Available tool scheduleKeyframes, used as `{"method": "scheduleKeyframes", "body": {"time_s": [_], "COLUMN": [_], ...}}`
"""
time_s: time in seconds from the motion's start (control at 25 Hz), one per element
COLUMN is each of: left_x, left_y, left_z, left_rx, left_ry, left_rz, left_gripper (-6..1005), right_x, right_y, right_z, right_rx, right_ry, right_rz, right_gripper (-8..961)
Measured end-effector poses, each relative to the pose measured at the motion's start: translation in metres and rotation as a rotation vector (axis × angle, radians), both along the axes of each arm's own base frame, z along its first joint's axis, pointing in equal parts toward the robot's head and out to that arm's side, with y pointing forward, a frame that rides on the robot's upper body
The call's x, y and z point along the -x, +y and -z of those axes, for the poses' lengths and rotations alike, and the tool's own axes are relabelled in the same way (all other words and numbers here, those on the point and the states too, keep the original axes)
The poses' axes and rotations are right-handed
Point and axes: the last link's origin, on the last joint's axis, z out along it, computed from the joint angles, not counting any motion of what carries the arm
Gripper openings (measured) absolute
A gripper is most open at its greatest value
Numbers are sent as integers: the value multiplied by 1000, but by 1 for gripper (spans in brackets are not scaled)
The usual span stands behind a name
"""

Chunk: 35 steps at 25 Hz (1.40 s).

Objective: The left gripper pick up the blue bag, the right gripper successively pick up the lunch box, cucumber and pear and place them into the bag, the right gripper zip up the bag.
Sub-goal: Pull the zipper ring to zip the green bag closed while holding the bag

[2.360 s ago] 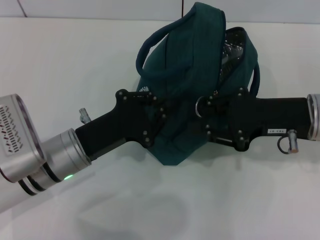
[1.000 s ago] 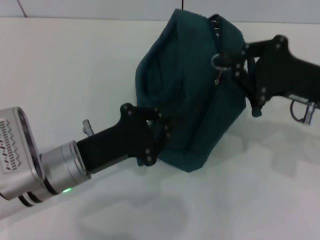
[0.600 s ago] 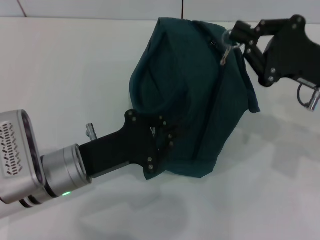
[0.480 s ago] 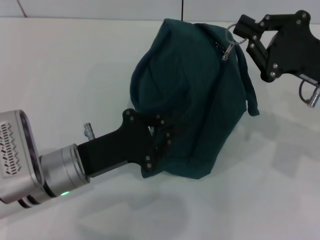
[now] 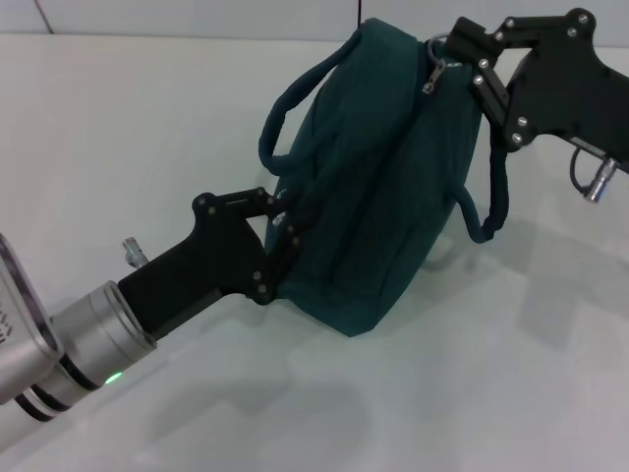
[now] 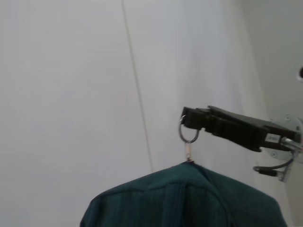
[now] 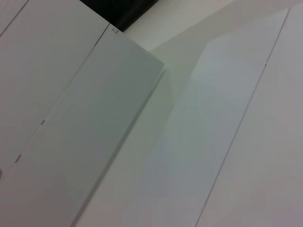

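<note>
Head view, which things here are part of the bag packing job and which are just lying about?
Part of the job:
blue bag
zipper pull ring
left gripper, holding the bag's side
right gripper, shut on the ring

Lying about:
nothing besides the white table

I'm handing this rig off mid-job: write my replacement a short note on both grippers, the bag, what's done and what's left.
Left gripper: shut on the blue bag, holding its side.
Right gripper: shut on the zipper pull ring at the bag's top far end.
Done: the bag looks closed along the top; no lunch box, cucumber or pear lies in sight, so they are presumably inside.
Left: check that the zip is fully closed, then release the ring.
</note>
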Motion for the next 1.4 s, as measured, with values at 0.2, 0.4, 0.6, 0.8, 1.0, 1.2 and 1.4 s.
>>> {"method": "scheduleKeyframes", "body": {"time_s": [0.2, 0.4, 0.6, 0.8, 1.0, 1.2, 1.4], "left_x": [-2, -11, -20, -27, -29, -29, -27], "left_y": [1, 11, 19, 37, 47, 49, 48], "left_z": [-7, -12, -11, -11, -10, -9, -8], "left_rx": [-24, -20, 7, 39, 39, 40, 39], "left_ry": [-62, -126, -139, -162, -154, -138, -125], "left_rz": [-22, -15, 3, -36, -57, -60, -55], "left_gripper": [187, 362, 546, 616, 553, 447, 315], "right_x": [2, 5, 6, 6, 8, 8, 8], "right_y": [6, 9, 10, 10, 8, 6, 5], "right_z": [3, 5, 5, 6, 10, 10, 11], "right_rx": [-2, -4, -6, -6, 9, 11, 15], "right_ry": [-18, -29, -31, -36, -44, -32, -28], "right_rz": [12, 12, 9, 6, -4, -1, -4], "right_gripper": [28, 26, 19, 19, 19, 19, 20]}}
